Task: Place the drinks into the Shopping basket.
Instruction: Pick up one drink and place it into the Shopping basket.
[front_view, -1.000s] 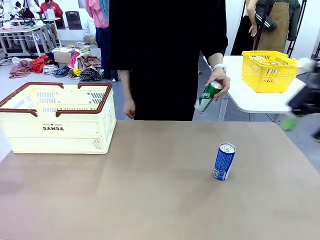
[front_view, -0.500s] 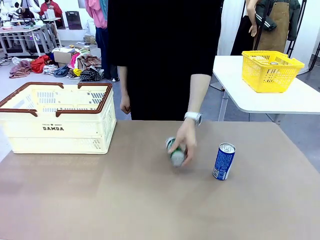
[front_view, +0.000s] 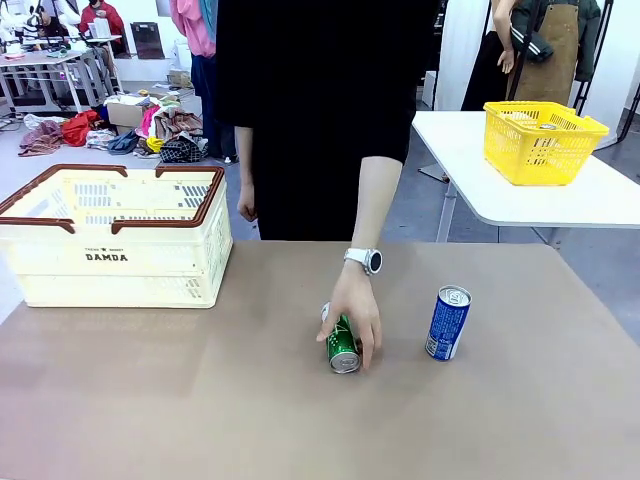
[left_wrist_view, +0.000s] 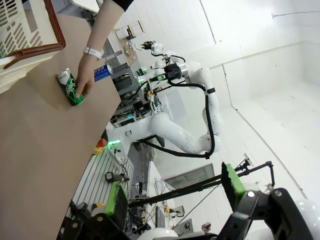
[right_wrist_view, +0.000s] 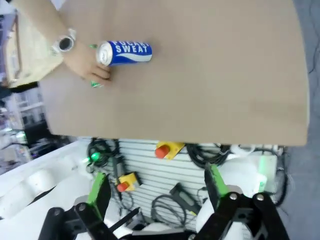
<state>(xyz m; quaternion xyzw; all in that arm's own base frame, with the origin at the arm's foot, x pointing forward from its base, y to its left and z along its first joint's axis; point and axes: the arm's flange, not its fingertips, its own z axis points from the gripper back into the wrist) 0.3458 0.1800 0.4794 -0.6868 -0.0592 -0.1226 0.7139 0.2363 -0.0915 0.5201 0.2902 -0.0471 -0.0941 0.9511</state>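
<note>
Green-padded left gripper (left_wrist_view: 175, 189) and right gripper (right_wrist_view: 157, 189) gape wide (seemingly empty).

Ahead of the right claw (right_wrist_view: 157, 187), a hand (right_wrist_view: 86, 62) hides most of the green can (right_wrist_view: 94, 84); ahead of the left claw (left_wrist_view: 175, 192), the picture's edge cuts off the basket (left_wrist_view: 37, 49).
</note>
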